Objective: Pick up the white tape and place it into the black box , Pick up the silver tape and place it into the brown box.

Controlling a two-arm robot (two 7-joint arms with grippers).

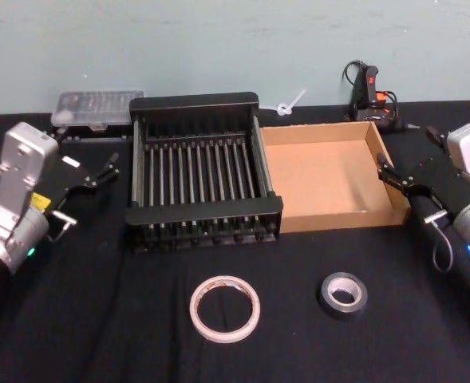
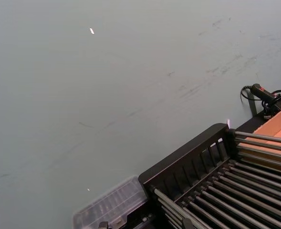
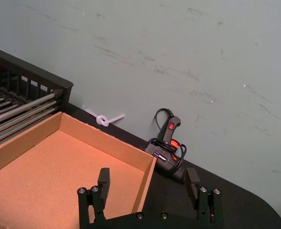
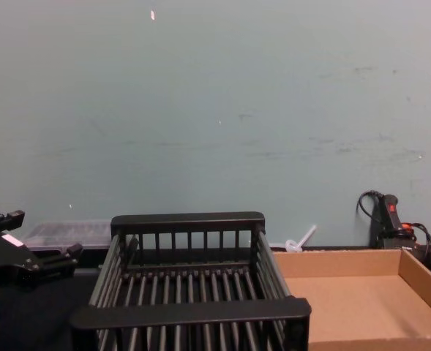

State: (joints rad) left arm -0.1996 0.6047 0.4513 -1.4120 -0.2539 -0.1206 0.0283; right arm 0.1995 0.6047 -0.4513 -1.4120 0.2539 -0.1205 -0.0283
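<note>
head view, flat white tape roll (image 1: 225, 308) and small silver-grey tape roll (image 1: 343, 294) on black tabletop (image 1: 99, 319), well apart from left hand (image 1: 97, 173) and right hand (image 1: 388, 173), both spread wide, holding nothing

The red print on the white tape (image 1: 225, 308) was way too small to read from the head cam. In the chest view the black box (image 4: 189, 311) got cut off at the bottom edge, same for the brown box (image 4: 414, 276), which also ran off the right side. The right wrist cam chopped the brown box at the left and bottom, and the right gripper (image 3: 151, 183) was clipped at its base. In the head view, both arms ran out of frame at the sides.
</note>
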